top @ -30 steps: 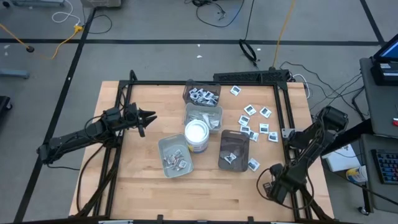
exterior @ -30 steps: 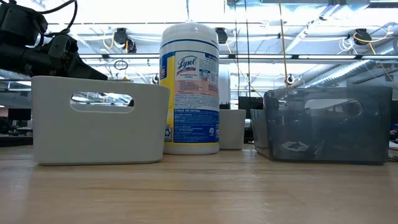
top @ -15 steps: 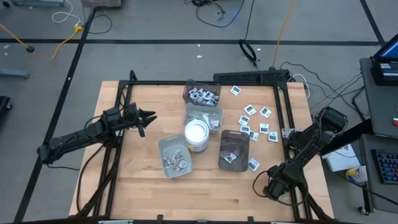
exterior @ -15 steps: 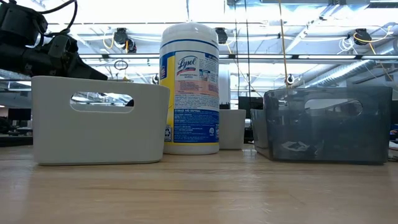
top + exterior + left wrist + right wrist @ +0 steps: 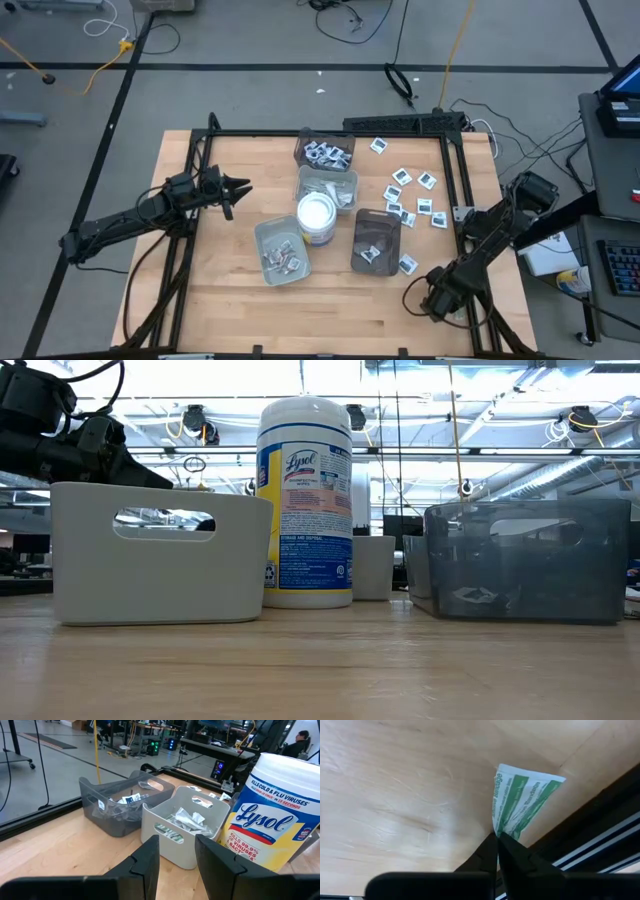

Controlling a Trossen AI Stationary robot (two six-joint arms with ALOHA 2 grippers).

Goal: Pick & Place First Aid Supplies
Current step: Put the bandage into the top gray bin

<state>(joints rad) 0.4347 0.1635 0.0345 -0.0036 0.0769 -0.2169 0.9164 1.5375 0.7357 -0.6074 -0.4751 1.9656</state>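
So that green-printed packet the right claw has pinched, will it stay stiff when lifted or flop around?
Probably floppy: the green-printed packet already bends where the right claw pinches one end. It looks thin and paper-like, so likely very light. Held only by an edge, it may swing or slip during the carry.

The wipes tub (image 5: 272, 815) is white with a yellow, blue and red label. Beside it stand a pale grey tray (image 5: 182, 832) and a smoky dark tray (image 5: 115, 802). A green-and-white packet (image 5: 522, 802) lies against pale wood table (image 5: 395, 785).
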